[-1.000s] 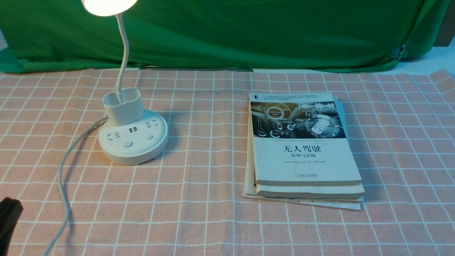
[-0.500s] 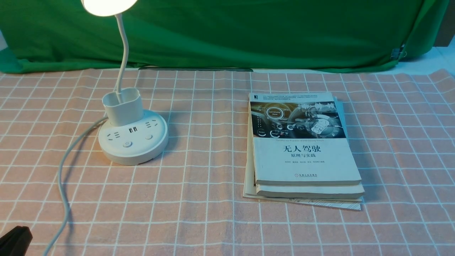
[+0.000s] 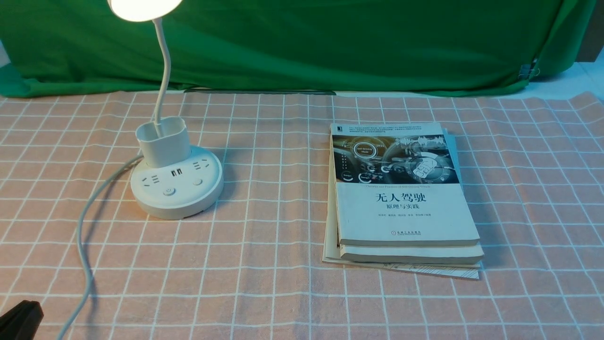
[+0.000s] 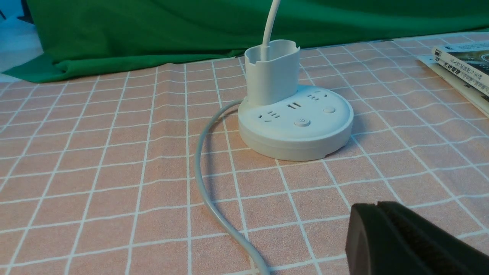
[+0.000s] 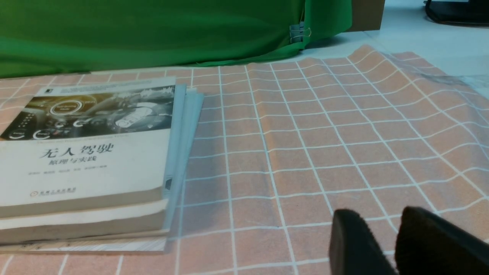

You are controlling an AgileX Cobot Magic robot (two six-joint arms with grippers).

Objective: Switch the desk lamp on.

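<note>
Pink checked cloth (image 3: pixel 283 226) before green drape (image 3: pixel 330 42) bears lit desk lamp (image 3: pixel 175 184); left end effector (image 4: pixel 376 208) closed, right end effector (image 5: pixel 382 229) slightly parted.

Lit desk lamp (image 3: pixel 175 163) head glares; frames bright and sharp.

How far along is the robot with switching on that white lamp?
It looks done: the white plastic desk lamp with the round base has its round head glowing. Nothing is in hand: the left gripper sits low, apart from the base, fingers together and empty; the right gripper is slightly parted beside the stack of books. Nothing appears left except perhaps parking the arms.
</note>
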